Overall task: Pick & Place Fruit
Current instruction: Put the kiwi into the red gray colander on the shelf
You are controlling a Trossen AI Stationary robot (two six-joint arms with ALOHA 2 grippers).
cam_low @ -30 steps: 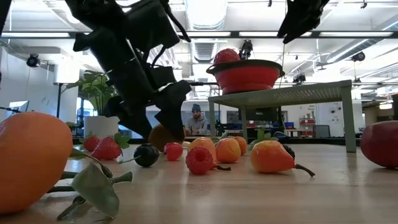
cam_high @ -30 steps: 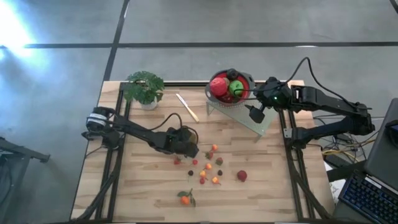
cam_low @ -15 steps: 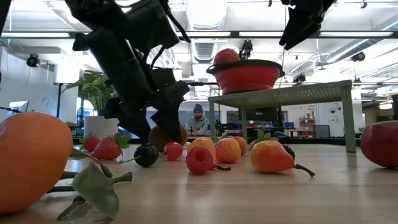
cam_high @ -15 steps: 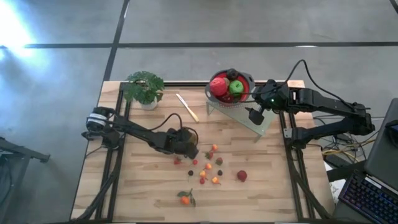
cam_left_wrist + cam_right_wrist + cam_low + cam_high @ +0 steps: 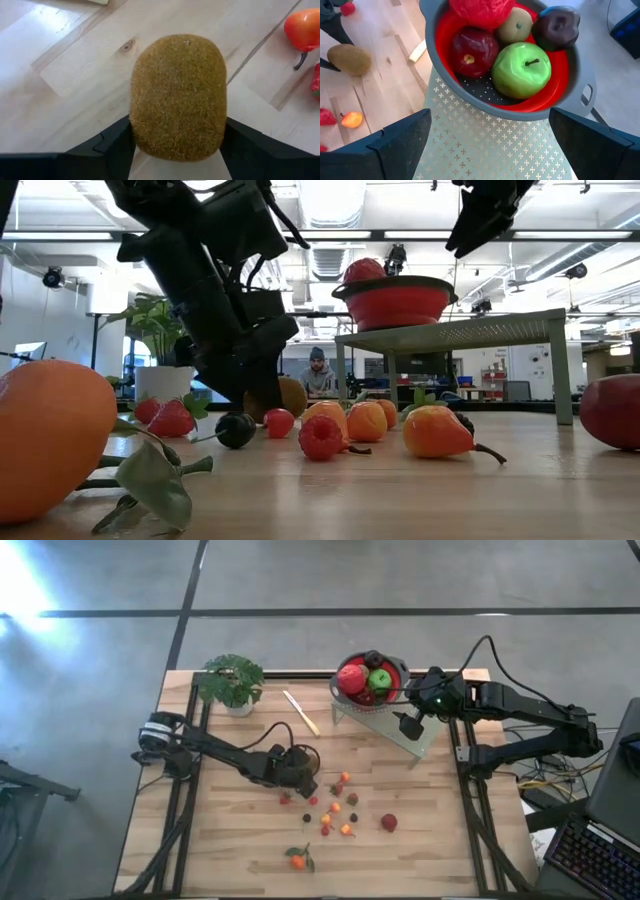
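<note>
A brown kiwi (image 5: 177, 95) sits between the fingers of my left gripper (image 5: 177, 142), which is shut on it at mid-table (image 5: 303, 768); the low view shows that kiwi (image 5: 291, 395) beside the gripper (image 5: 255, 380). My right gripper (image 5: 410, 725) hangs open over the pale green rack (image 5: 485, 145), next to the red bowl (image 5: 560, 95). In the bowl lie a red apple (image 5: 474, 50), a green apple (image 5: 522, 70), a dark plum (image 5: 557, 25) and another kiwi (image 5: 515, 25). Small berries (image 5: 335, 805), a leafy tangerine (image 5: 298, 860) and a red apple (image 5: 388, 823) rest on the table. My left gripper pinches the kiwi between its two fingers (image 5: 117, 142), one on each long side (image 5: 137, 125), toward the end nearer the wrist. The fingers slant down from the table's left. The kiwi sits low at the table top; whether it is lifted clear, I cannot tell.
A potted plant (image 5: 232, 682) stands at the far left corner and a pale knife (image 5: 301, 712) lies beside it. The rack with the bowl (image 5: 372, 680) occupies the far right. Strawberries (image 5: 170, 418) lie near the left gripper. A person (image 5: 316, 372) sits in the room beyond.
My left gripper's fingers have closed in from either side of the kiwi and taken hold of it. The kiwi now shows a little more to the right of the fingers in the low view. The right arm has barely shifted above the rack.
</note>
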